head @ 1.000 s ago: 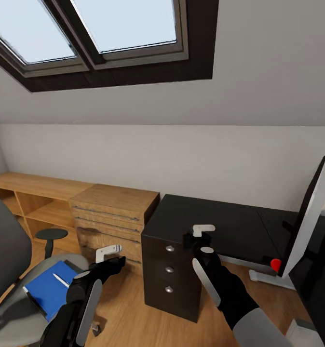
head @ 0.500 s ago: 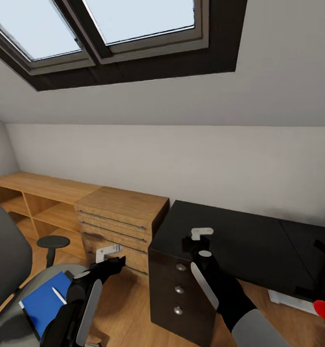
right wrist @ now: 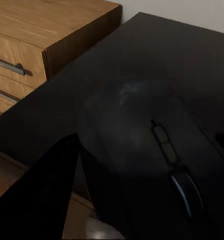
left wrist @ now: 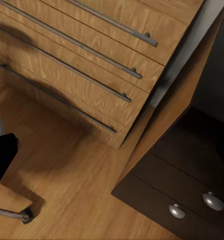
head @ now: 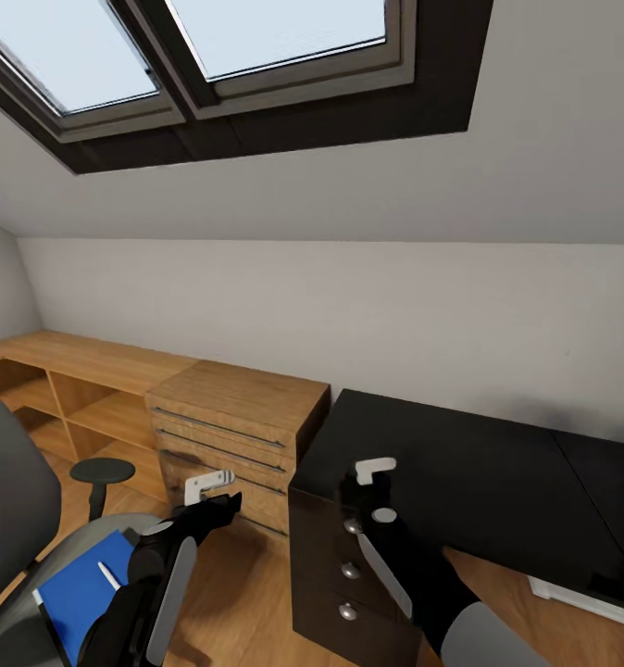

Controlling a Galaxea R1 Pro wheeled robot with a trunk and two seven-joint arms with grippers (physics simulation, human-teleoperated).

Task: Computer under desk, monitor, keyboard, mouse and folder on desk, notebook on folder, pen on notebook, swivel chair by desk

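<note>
Right gripper (head: pixel 368 482): carrying the mouse (right wrist: pixel 141 145), which is sitting between the jaws; they are closing on its sides.
Mouse axis: running along the fingers, wheel end nearest the wrist camera.
Desk (head: pixel 469 472): lying just beneath and ahead of the right gripper, its near corner directly under the mouse.
Left gripper (head: pixel 210 496): hanging over the floor beside the wooden drawers (left wrist: pixel 77 65); I cannot tell how its jaws stand.
Folder (head: pixel 81 588): lying on the swivel chair (head: pixel 16 519), pen (head: pixel 108 576) on top, nearer the left arm.
</note>
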